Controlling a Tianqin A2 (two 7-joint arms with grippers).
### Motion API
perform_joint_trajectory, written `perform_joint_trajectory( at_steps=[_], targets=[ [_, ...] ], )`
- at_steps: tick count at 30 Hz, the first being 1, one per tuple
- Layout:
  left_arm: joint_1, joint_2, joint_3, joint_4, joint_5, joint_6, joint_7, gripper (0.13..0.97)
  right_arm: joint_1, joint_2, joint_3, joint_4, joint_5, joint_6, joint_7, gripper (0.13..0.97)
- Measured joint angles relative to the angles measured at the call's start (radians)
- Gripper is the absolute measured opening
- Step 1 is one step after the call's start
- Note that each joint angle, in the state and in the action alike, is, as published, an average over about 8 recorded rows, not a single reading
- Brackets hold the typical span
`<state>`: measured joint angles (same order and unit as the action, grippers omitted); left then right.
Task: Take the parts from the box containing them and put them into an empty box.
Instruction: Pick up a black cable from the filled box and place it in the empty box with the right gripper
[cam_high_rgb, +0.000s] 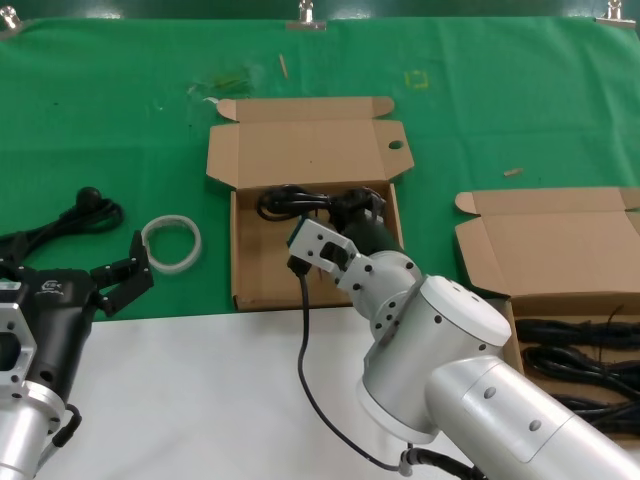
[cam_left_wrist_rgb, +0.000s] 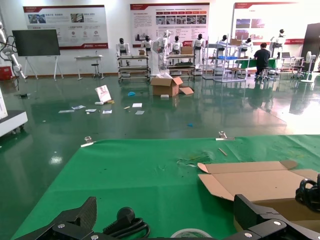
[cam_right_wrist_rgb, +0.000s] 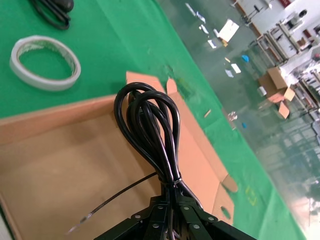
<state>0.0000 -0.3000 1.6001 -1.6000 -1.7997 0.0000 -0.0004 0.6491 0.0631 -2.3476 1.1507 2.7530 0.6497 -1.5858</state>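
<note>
right gripper (cam_high_rgb: 367, 222) clamped on coiled black power cable (cam_right_wrist_rgb: 150, 130), over holed-lid box (cam_high_rgb: 255, 270) | left gripper (cam_high_rgb: 122, 275) parked apart near white tape ring (cam_high_rgb: 172, 242) | remaining cables (cam_high_rgb: 580, 352) in right box (cam_high_rgb: 560, 250)

silver jointed arms, black end effectors, trailing black cable (cam_high_rgb: 305, 380)

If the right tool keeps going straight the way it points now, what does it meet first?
Likely the brown cardboard box with the hole in its lid tab. The right tool, shut on the coiled black power cable, aims across its floor toward the hinged lid, so the cable's loops would probably touch first; depth is unclear.
</note>
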Motion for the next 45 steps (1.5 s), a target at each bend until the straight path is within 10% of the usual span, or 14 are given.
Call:
perform_joint_trajectory(
  at_steps=[28,45],
  targets=[
    [0.0,0.0,0.0,0.0,0.0,0.0,0.0,0.966,-0.009,0.0,0.021,-0.042,0.0,-0.035,0.056,0.225],
    [0.0,0.0,0.0,0.0,0.0,0.0,0.0,0.966,-0.055,0.0,0.073,-0.007,-0.068,-0.079,0.166,0.561]
  ],
)
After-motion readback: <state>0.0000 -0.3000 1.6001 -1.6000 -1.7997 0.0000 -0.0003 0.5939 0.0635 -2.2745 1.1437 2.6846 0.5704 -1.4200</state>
